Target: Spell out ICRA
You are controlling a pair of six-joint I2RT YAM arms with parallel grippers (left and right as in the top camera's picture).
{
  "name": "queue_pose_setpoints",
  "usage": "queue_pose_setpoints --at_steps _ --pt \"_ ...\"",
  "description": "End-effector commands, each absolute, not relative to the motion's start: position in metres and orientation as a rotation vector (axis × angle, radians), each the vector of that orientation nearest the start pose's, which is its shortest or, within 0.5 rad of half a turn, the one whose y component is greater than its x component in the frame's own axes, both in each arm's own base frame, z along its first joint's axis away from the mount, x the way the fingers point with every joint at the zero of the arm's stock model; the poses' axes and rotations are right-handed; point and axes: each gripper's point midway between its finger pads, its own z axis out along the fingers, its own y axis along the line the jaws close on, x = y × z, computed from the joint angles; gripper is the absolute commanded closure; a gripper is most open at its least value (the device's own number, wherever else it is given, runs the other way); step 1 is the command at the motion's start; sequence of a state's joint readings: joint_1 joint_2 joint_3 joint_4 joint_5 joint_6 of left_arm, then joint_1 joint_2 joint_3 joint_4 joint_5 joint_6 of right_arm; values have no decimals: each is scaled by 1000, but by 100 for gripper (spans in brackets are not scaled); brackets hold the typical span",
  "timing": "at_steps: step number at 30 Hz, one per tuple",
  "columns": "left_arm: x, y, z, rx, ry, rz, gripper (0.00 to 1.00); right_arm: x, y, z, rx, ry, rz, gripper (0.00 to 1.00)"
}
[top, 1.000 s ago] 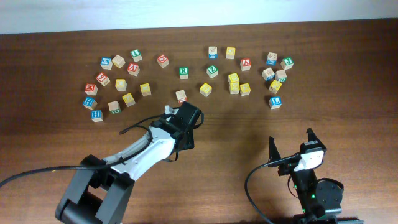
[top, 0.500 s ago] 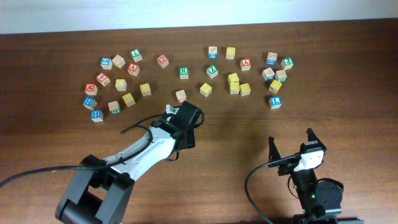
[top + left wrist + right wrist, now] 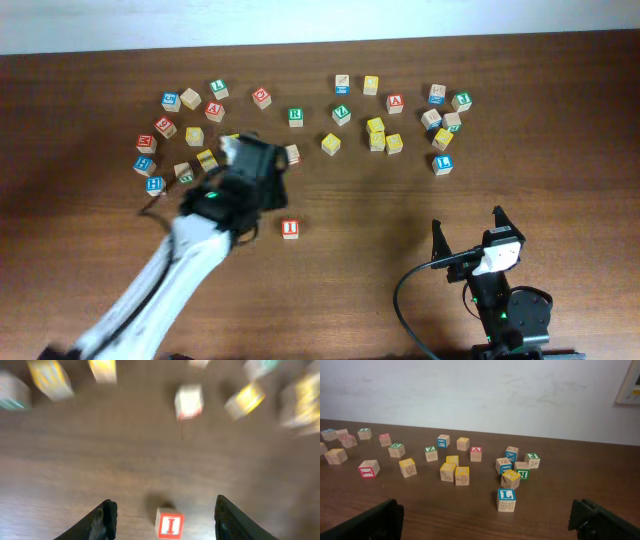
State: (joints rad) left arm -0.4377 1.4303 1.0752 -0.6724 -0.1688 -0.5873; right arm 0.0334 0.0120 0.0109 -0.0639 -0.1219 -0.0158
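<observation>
**1 letter down, 3 to go**

The small wooden cube with a red-framed face and a red letter I, the I block (image 3: 290, 228), stands alone on the dark wooden table (image 3: 560, 120). It sits on the near side, well apart from the scatter of lettered wooden cubes (image 3: 375, 130) along the far side. It looks like the first letter of the word, set in place.

The left gripper (image 3: 164, 504) hovers above it with its 2 fingers spread. In the wrist view the I block sits on the table between them, touching neither, so nothing is held. From overhead the left arm's head lies over the left part of the far scatter.

The right gripper (image 3: 468, 232) rests at the near right, fingers wide apart and empty, facing the cubes.

By my reading, C, R and A remain to be fetched. A wooden cube with a green R, the R block (image 3: 295, 115), and one with a red A, the A block (image 3: 395, 101), show in the far row. I cannot pick out a C.
</observation>
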Motion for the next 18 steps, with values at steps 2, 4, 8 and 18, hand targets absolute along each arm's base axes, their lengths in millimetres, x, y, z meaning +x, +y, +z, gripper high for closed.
queue_pose_setpoints --at_steps 2,4,8,18 --pt "345 -69 207 -411 2352 -139 41 244 30 158 -140 1636 114 2" --pt "348 -13 213 -526 2299 7 32 244 30 158 -140 1637 114 2" --pt "337 67 203 -754 2291 123 18 244 30 158 -140 1636 114 2" --pt "375 81 236 -470 2393 112 9 244 30 158 -140 1636 114 2"
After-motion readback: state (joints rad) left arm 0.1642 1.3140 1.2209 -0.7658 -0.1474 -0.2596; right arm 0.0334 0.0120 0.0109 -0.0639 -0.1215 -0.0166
